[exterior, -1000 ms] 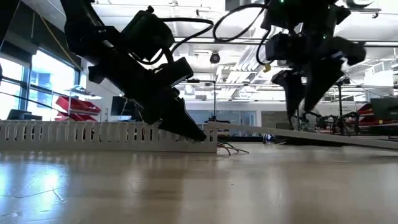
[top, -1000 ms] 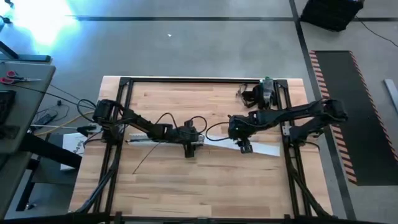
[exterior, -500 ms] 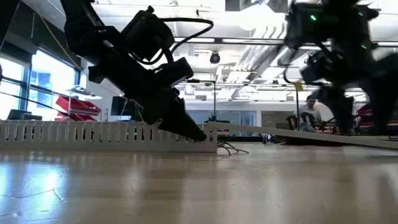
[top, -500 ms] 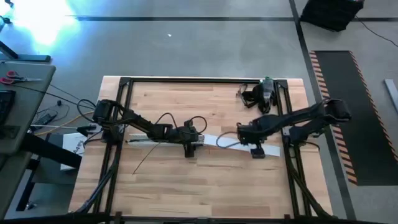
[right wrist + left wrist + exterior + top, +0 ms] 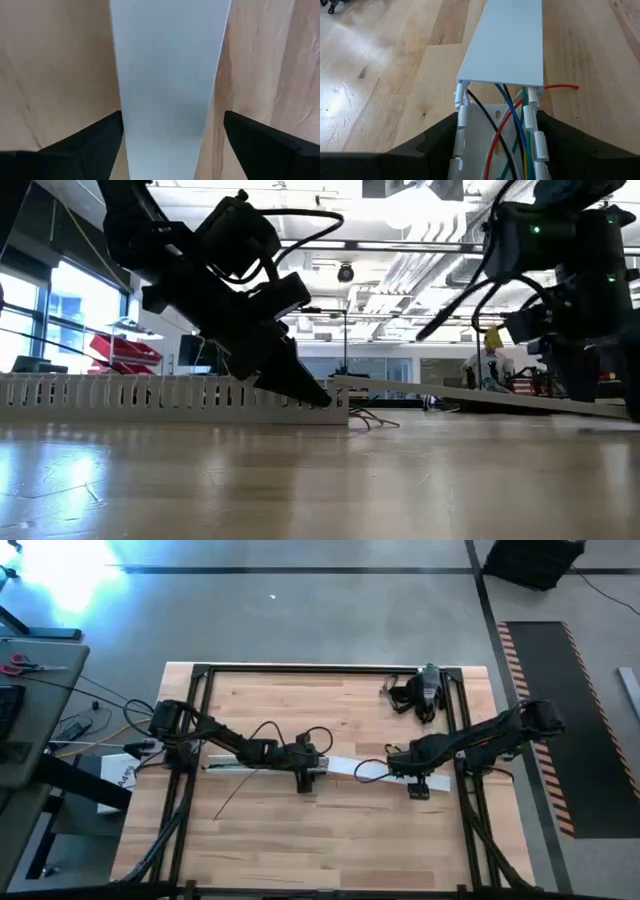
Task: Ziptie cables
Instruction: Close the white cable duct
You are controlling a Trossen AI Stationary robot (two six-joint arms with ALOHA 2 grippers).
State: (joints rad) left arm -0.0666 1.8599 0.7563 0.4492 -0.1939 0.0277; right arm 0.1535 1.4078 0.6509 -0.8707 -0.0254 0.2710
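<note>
The step in hand looks like seating the white cover [image 5: 345, 767] over the channel [image 5: 235, 762], so the right pincer [image 5: 167, 145] should close squarely across the cover, keep it level and in line with the channel, and avoid pinching any cable sticking out the side. That pincer is open, its fingers apart on either side of the cover, not yet touching it. The left pincer [image 5: 495, 145] sits at the channel's end, its fingers against the channel's two walls, seemingly gripping it. The cables [image 5: 512, 120] lie inside the channel between the left fingers, running under the cover's near end; a red one [image 5: 562, 87] strays out beside the cover. They lie well apart from the right pincer.
</note>
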